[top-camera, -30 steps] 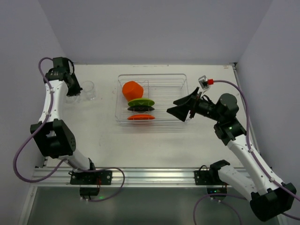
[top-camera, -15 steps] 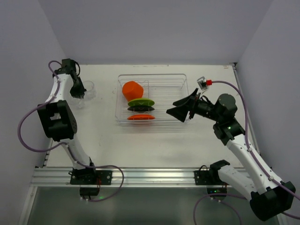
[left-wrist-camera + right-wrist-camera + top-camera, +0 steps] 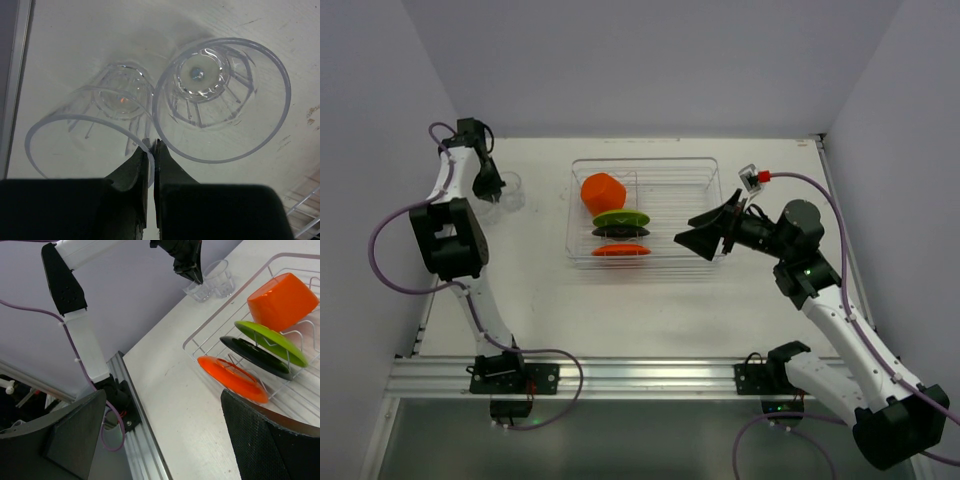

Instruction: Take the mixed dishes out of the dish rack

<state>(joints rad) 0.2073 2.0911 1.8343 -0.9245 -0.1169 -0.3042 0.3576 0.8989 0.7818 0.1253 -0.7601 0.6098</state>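
Dish rack sits mid-worktop toward the far edge with four dishes in it, and two tumblers are out by the far left corner.
In the rack, the orange cup lies tipped over at the far-left end. The lime-green plate, black plate and orange plate stand on edge in the wires, lined up toward the near edge. The left pincer is squeezed down to a thin slit on the rim of the pinched tumbler, one finger inside it. The other tumbler stands upright right beside that. Right pincer hangs at the rack's right end, spread wide, holding nothing.
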